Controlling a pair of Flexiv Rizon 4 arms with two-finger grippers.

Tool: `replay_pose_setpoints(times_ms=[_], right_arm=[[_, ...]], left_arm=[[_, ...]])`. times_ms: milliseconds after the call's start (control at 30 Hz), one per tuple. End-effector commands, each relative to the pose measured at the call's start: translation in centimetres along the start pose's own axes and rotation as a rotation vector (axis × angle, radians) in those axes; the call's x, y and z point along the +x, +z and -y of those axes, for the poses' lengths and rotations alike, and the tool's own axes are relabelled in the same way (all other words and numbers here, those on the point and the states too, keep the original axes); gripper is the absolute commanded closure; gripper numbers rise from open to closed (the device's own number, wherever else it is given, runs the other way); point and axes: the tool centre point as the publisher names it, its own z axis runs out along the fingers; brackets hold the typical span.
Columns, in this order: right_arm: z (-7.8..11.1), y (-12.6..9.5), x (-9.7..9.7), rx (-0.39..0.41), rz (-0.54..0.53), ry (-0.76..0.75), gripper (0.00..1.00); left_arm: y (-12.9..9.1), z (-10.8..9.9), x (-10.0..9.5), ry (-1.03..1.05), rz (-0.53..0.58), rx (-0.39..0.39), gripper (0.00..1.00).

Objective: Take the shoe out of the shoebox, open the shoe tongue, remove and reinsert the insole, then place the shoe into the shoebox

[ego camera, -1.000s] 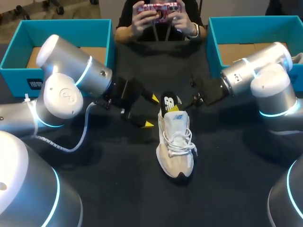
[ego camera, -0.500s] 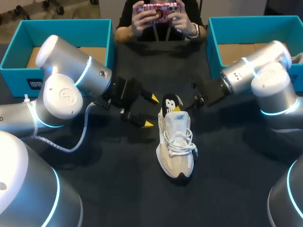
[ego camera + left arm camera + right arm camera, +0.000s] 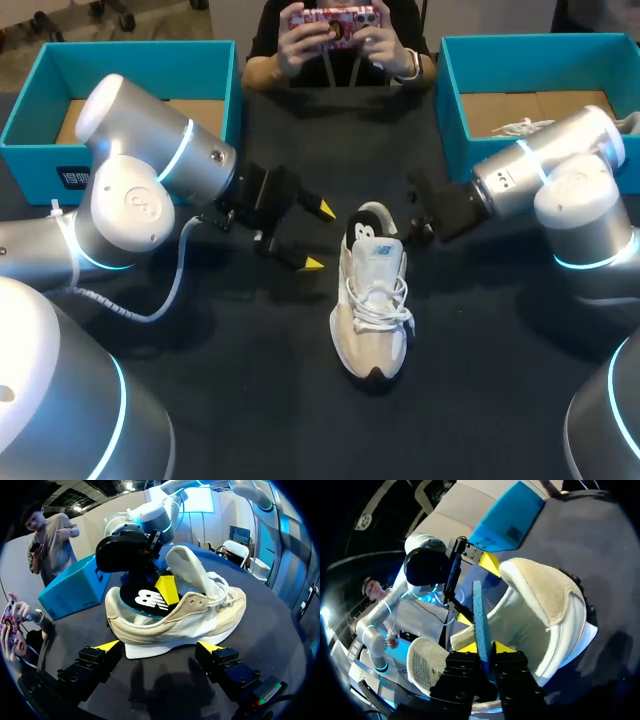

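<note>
Beige sneaker (image 3: 372, 305) stands upright on the dark surface (image 3: 230, 390), between the two arms. Right claw (image 3: 489, 647) is closed on the edge of the insole (image 3: 479, 615), which stands partly out of the heel opening. Left claw (image 3: 318, 236) is spread wide, just beside the sneaker's heel, apart from it.

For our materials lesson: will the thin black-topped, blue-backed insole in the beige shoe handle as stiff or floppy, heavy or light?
Probably flexible but not limp: the thin black-topped, blue-backed insole stands straight from the pinch of the right hand. Likely light: one pinched edge props it out of the beige shoe.
</note>
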Motion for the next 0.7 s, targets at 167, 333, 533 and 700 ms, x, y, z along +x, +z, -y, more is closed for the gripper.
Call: replay_pose_setpoints(times_ms=[167, 333, 533, 700], right_arm=[[-1.5, -1.1, 0.6, 0.008, 0.032, -0.042, 0.65], [-2.6, -1.5, 0.2, 0.012, 0.045, -0.066, 0.65], [-2.7, -1.6, -0.2, 0.016, 0.067, -0.054, 1.00], [-1.8, -1.7, -0.1, -0.002, 0.077, -0.026, 1.00]], left_arm=[[-0.1, -0.1, 0.1, 0.002, 0.002, 0.002, 0.00], [-0.2, -0.1, 0.0, 0.003, 0.005, 0.000, 0.00], [-0.3, -0.1, 0.0, 0.004, 0.007, 0.001, 0.00], [-0.2, -0.2, 0.1, 0.001, 0.008, 0.004, 0.00]])
